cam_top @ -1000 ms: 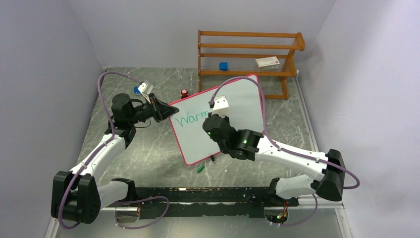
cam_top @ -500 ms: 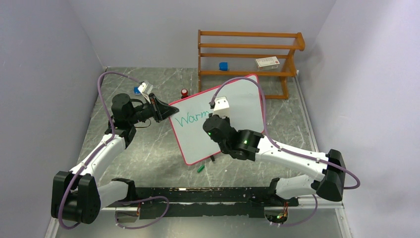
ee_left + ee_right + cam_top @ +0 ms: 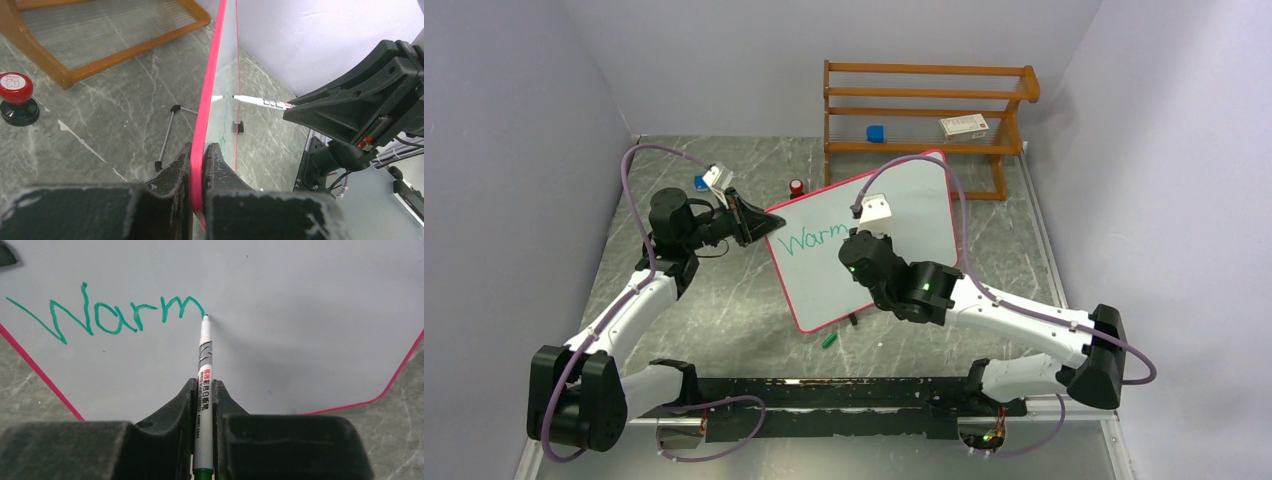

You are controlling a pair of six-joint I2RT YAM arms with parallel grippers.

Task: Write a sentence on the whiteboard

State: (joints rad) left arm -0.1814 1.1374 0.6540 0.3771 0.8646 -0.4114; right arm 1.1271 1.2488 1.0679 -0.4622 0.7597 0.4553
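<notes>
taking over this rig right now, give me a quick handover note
Left gripper: shut on the pink-red frame edge of the whiteboard, steadying it where it stands tilted on the table.
Right gripper: shut on the marker, tip at the end of the last m.
Done: "Warm" is written in green.
Left: the rest of the sentence. The board is blank to the right of the word.
</notes>
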